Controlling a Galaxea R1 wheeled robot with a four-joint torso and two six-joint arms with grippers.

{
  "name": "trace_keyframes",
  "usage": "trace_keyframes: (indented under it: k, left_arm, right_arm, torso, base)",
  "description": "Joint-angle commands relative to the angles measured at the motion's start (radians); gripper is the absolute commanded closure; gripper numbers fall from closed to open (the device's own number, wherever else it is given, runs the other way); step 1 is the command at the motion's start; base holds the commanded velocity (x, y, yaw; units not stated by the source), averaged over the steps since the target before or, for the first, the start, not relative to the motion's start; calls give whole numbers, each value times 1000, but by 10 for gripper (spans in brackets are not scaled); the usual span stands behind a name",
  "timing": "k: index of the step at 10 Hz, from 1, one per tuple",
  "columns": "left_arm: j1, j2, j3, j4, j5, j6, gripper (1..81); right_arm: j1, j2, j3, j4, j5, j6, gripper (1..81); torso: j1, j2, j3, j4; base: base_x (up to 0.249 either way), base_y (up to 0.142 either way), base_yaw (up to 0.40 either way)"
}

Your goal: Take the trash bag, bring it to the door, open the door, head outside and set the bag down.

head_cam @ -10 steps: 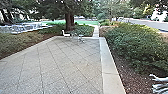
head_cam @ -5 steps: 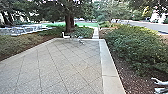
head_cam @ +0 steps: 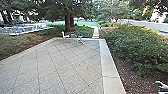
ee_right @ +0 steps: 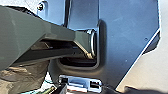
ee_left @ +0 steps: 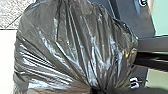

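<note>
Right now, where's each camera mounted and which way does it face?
Head: high up, looking forward and down over paving, pale border and hedge; pale shape lower right, unclear what.
Left wrist: on that arm, looking down at the trash bag; my dark plate and jointed bar show.
Right wrist: on that arm, looking down at that plate and bar.
Shared: plate and bar, both wrist views.

Before you lies the paving point(head_cam: 60, 67). Along its right edge you have the border strip point(head_cam: 107, 65); to its right, the bushes point(head_cam: 137, 47), with the road point(head_cam: 147, 24) behind. Planting point(head_cam: 20, 43) adjoins the left edge. Near the far left corner, locate the chair point(head_cam: 63, 35), the tree point(head_cam: 68, 23) behind. The path point(head_cam: 96, 32) lies beyond the far edge, near the right corner.
</note>
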Motion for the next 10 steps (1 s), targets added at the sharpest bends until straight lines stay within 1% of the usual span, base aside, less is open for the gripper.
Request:
trace_keyframes:
  k: [1, 2, 3, 4, 5, 6, 7, 8, 9, 10]
  left_arm:
    - [-30, -7, 3, -6, 74, 6, 811]
    - [-30, -7, 3, -6, 74, 6, 811]
    - [-30, -8, 3, -9, 74, 6, 811]
    - [-30, -11, 3, -10, 74, 6, 811]
    - [-30, -16, 4, -12, 74, 6, 811]
    - [-30, -17, 6, -12, 74, 6, 811]
    - [-30, -19, 6, -12, 73, 6, 811]
    - [-30, -19, 6, -12, 73, 4, 811]
    - [-30, -20, 8, -12, 71, 1, 811]
    - [-30, -31, 18, -13, 65, -3, 811]
  right_arm:
    - [15, 2, 7, -5, -55, 1, 10]
    - [15, 3, 7, -7, -55, -1, 10]
    - [15, 2, 7, -7, -55, 0, 10]
    - [15, 3, 7, -5, -55, -1, 10]
    - [15, 2, 7, -5, -54, 1, 10]
    - [15, 4, 7, -4, -52, 1, 10]
    - [14, 2, 7, 0, -48, 1, 10]
    - [14, 2, 7, 6, -43, 2, 10]
    - [12, -10, 13, 13, -41, 2, 10]
    - [11, -16, 26, 10, -40, 1, 10]
  torso:
    - [0, 0, 0, 0]
    - [0, 0, 0, 0]
    - [0, 0, 0, 23]
    - [0, 0, -44, 82]
    - [-1, 0, -50, 90]
    - [-1, 0, -64, 109]
    - [-1, 0, -78, 138]
    - [-1, 0, -44, 85]
    - [-1, 0, -58, 114]
    - [0, 0, -63, 139]
  base:
    - [0, 0, 0]
    - [0, 0, 0]
    - [0, 0, 0]
    - [0, 0, 0]
    - [0, 0, 0]
    - [0, 0, 0]
    - [0, 0, 0]
    - [0, 0, 0]
    - [0, 0, 0]
    - [0, 0, 0]
